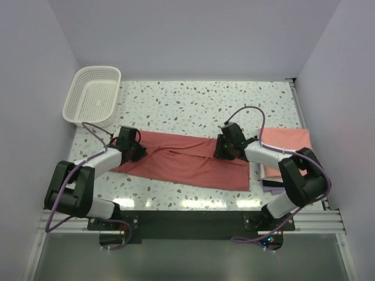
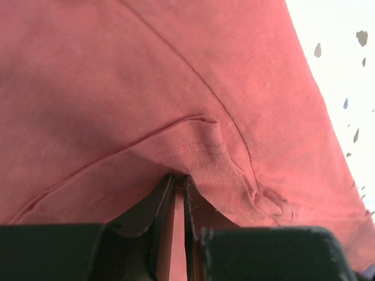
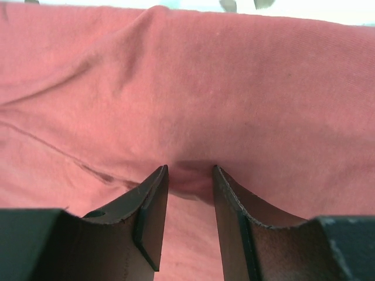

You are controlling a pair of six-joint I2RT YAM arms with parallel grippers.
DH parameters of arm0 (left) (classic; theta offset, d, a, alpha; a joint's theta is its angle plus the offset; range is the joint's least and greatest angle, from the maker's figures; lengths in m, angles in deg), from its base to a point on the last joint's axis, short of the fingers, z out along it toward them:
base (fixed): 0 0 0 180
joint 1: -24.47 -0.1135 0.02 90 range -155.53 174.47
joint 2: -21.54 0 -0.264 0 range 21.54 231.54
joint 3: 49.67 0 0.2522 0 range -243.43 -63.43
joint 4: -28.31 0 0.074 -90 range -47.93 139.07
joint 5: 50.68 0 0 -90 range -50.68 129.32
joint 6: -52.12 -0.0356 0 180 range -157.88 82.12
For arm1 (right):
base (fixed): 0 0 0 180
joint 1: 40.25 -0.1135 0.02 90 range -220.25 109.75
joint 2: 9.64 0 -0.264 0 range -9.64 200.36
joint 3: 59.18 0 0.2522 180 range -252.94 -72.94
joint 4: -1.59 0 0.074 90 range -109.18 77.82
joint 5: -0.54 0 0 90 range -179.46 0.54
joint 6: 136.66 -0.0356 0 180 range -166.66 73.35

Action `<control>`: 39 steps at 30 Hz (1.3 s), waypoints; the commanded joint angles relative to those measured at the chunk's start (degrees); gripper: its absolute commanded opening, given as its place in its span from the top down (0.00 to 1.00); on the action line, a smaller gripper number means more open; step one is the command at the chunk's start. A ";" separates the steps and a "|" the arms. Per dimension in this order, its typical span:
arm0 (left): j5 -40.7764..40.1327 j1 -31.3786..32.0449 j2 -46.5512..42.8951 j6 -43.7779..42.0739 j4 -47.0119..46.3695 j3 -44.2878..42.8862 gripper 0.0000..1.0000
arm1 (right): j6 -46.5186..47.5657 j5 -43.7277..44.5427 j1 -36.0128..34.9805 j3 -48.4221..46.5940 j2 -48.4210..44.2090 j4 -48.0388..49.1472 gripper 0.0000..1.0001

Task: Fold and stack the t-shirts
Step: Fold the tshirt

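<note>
- Your left jaws are pressed almost together, pinching a raised tuck of the dusty red t-shirt (image 2: 193, 88) beside a stitched hem. Your right jaws stand a little wider, part open over the same shirt and not pinching it.
- The speckled desk (image 1: 193, 99) is walled in close on the left, back and right. Its far half is bare, and that is your open room.
- The dusty red t-shirt lies flat in a long band across the near middle. Its left end sits under the left jaws and its near edge runs close to the front rail.
- The salmon pink t-shirt (image 1: 285, 140) lies folded at the right edge, just beside the right arm (image 1: 269, 153) and near the red shirt's right end. Something darker shows under its near edge; you cannot tell what.
- The white basket (image 1: 94, 96) sits in the far left corner, apart from both shirts, behind the left arm (image 1: 99, 158).
</note>
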 commanded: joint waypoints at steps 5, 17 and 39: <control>-6.05 1.85 13.71 -1.46 -1.03 -11.00 0.84 | -11.49 -6.76 -1.83 13.87 -9.70 5.31 0.60; 9.56 7.13 47.11 -11.84 1.79 -45.89 0.85 | -30.76 0.96 -28.80 16.55 -14.47 16.29 0.60; 31.38 3.10 47.76 -19.67 -4.97 -70.17 0.44 | -13.28 3.52 -25.86 -6.58 -12.86 -4.85 0.57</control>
